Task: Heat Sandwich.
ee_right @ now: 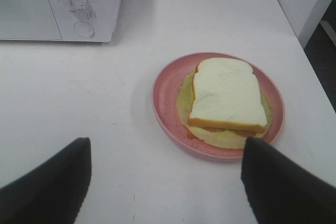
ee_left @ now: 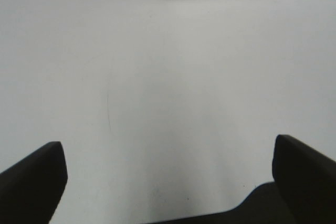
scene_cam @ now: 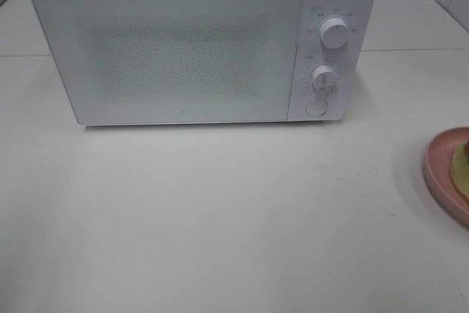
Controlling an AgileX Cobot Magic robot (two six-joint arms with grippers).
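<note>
Two grippers, both with jaws spread and nothing between them. Left gripper (ee_left: 168, 182) hangs over bare white table (scene_cam: 220, 218), a corner of the microwave (scene_cam: 198, 45) just showing at the far edge of its view. Right gripper (ee_right: 165, 182) hovers above the table, near the pink plate (ee_right: 165, 103). Sandwich (ee_right: 227, 95) lies on that plate, white bread on top, well apart from the microwave. Microwave door closed. From the high camera the plate is cut off at the right edge.
</note>
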